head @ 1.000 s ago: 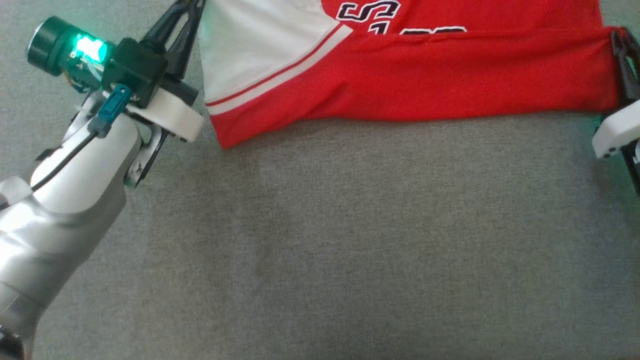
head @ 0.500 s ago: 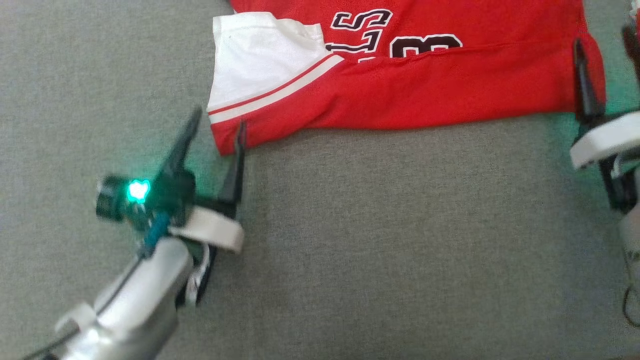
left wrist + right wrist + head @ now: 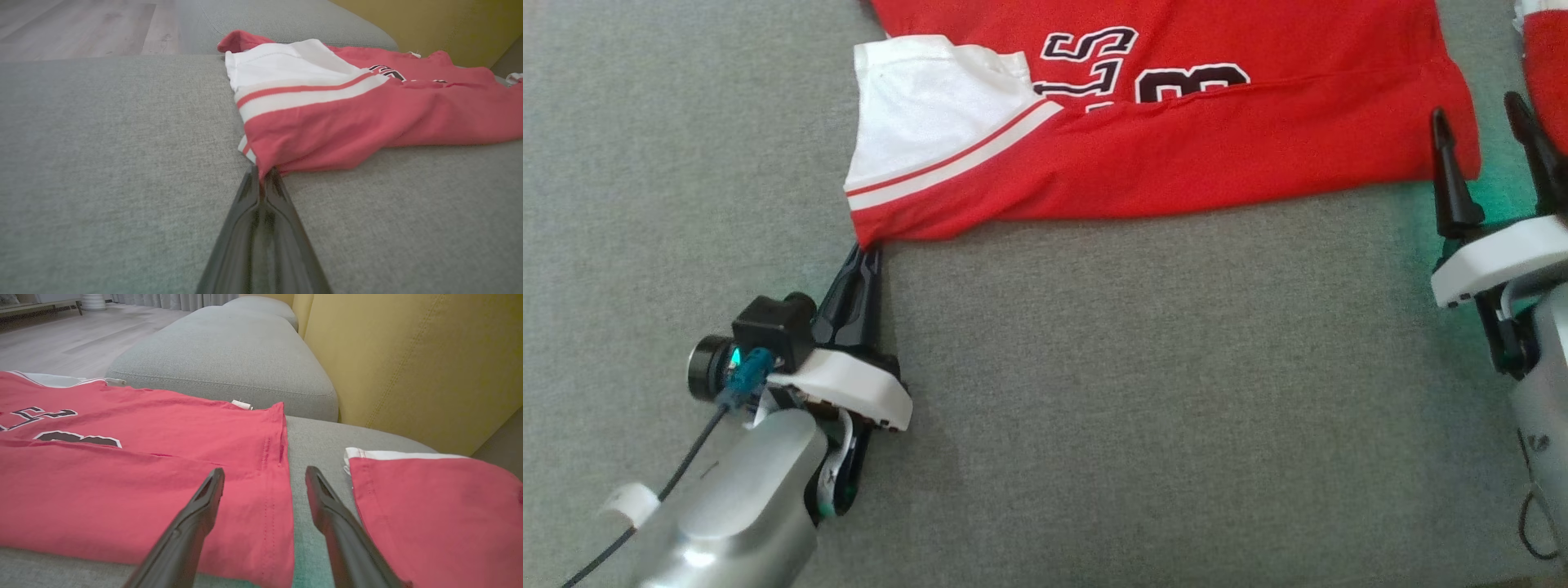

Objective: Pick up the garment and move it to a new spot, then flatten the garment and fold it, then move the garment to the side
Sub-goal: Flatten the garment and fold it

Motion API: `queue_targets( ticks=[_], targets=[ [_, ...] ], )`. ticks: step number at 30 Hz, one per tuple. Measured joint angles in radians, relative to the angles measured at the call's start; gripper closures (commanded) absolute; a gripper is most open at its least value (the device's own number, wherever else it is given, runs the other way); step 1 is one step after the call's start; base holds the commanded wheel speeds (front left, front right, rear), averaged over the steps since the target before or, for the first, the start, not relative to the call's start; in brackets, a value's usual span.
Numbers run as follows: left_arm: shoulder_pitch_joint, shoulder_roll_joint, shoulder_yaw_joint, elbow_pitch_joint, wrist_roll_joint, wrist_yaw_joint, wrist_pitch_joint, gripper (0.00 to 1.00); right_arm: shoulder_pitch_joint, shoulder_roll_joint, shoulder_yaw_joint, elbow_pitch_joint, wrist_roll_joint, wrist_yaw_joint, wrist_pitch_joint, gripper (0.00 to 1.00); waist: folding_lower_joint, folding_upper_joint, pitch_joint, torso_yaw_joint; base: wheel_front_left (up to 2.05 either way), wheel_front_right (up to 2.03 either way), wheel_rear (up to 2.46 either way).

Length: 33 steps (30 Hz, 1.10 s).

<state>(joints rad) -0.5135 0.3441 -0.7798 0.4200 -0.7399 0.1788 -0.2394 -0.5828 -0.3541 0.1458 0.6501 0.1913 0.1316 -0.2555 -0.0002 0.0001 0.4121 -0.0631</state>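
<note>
Because the left pincer is nipped shut on the near left corner of the garment, its two dark fingers pressed together with a pinch of red cloth between the tips, that corner is drawn to a small point toward the arm while the rest lies slack; the grip sits low against the sofa cushion, which suggests it is meant to anchor one end of the near edge so the cloth can be tugged flat rather than lifted; the garment, a red jersey with a white panel at its left and black-and-white lettering across the chest, lies spread on the grey cushion at the far side of the head view, its near edge running roughly straight from one pincer to the other; a crease crosses the lettering and hides its lower part, so a near band appears to be folded up over the print already. The right pincer stands wide and holds nothing; one finger is over the garment's right edge and the other over the bare strip of cushion beside it, so it straddles the hem by the near right corner, seemingly placed to close there and match the left; a second red piece lies just beyond that strip, apart from the garment; a closure too far to the right could catch it instead.
</note>
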Motion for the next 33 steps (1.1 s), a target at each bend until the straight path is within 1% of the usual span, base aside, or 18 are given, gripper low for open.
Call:
queue_targets(
  ticks=[2, 3, 7, 11, 14, 15, 16, 17, 21, 25, 27, 31, 32, 33],
  targets=[
    [-0.002, -0.005, 0.003, 0.007, -0.019, -0.027, 0.002, 1.0, 0.001, -0.002, 0.002, 0.019, 0.03, 0.0, 0.0, 0.0, 0.0001, 0.0, -0.004, 0.007, 0.0, 0.0, 0.0],
    [-0.002, -0.005, 0.003, 0.007, -0.019, -0.027, 0.002, 1.0, 0.001, -0.002, 0.002, 0.019, 0.03, 0.0, 0.0, 0.0, 0.0001, 0.0, -0.004, 0.007, 0.0, 0.0, 0.0],
    [-0.012, -0.006, 0.002, 0.02, -0.025, -0.048, 0.002, 1.0, 0.005, -0.008, 0.02, 0.084, 0.097, 0.0, 0.0, 0.0, 0.0002, 0.0, -0.016, 0.023, 0.0, 0.0, 0.0],
    [-0.012, -0.004, 0.0, 0.013, -0.024, -0.056, 0.002, 1.0, 0.007, -0.032, 0.073, 0.159, 0.149, 0.0, 0.002, 0.0, 0.0002, 0.0, -0.024, 0.041, 0.0, 0.0, 0.0],
    [-0.011, 0.002, 0.0, -0.01, -0.015, -0.056, 0.001, 1.0, 0.007, -0.044, 0.107, 0.203, 0.201, 0.0, 0.031, 0.01, 0.0001, 0.0, -0.028, 0.052, 0.0, 0.0, 0.0],
    [-0.011, 0.005, 0.0, -0.02, -0.015, -0.055, 0.0, 1.0, 0.004, -0.045, 0.117, 0.206, 0.22, 0.0, 0.036, 0.24, 0.0002, 0.0, -0.029, 0.055, 0.0, 0.0, 0.0],
    [-0.01, 0.009, 0.0, -0.032, -0.015, -0.055, 0.0, 1.0, 0.0, -0.05, 0.133, 0.207, 0.236, 0.0, 0.041, 0.79, 0.0002, 0.0, -0.029, 0.056, 0.0, 0.0, 0.0],
    [-0.008, 0.014, -0.001, -0.044, -0.015, -0.055, 0.0, 1.0, -0.004, -0.058, 0.151, 0.206, 0.25, 0.0, 0.045, 1.0, 0.0002, 0.0, -0.03, 0.057, 0.0, 0.0, 0.0],
    [0.016, 0.033, -0.005, -0.096, -0.015, -0.045, 0.002, 1.0, -0.006, -0.085, 0.228, 0.196, 0.312, 0.0, 0.051, 1.0, 0.0002, 0.0, -0.037, 0.062, 0.0, 0.0, 0.0],
    [0.064, 0.059, -0.009, -0.166, -0.015, -0.02, 0.011, 1.0, 0.001, -0.139, 0.294, 0.179, 0.356, 0.0, 0.059, 1.0, 0.0002, 0.0, -0.054, 0.067, 0.0, 0.0, 0.0],
    [0.097, 0.07, -0.012, -0.206, -0.016, -0.009, 0.019, 1.0, 0.008, -0.165, 0.311, 0.172, 0.38, 0.0, 0.059, 1.0, 0.0002, 0.0, -0.066, 0.071, 0.0, 0.0, 0.0],
    [0.185, 0.086, -0.032, -0.294, -0.026, 0.023, 0.03, 1.0, 0.047, -0.235, 0.362, 0.137, 0.421, 0.0, 0.058, 1.0, 0.0001, 0.0, -0.092, 0.084, 0.0, 0.0, 0.0],
    [0.23, 0.091, -0.044, -0.327, -0.027, 0.038, 0.038, 1.0, 0.092, -0.269, 0.396, 0.091, 0.464, 0.0, 0.057, 1.0, 0.0001, 0.0, -0.105, 0.094, 0.0, 0.0, 0.0],
    [0.251, 0.094, -0.053, -0.341, -0.032, 0.043, 0.043, 1.0, 0.119, -0.286, 0.41, 0.066, 0.489, 0.0, 0.057, 1.0, 0.0001, 0.0, -0.112, 0.099, 0.0, 0.0, 0.0]
  ],
)
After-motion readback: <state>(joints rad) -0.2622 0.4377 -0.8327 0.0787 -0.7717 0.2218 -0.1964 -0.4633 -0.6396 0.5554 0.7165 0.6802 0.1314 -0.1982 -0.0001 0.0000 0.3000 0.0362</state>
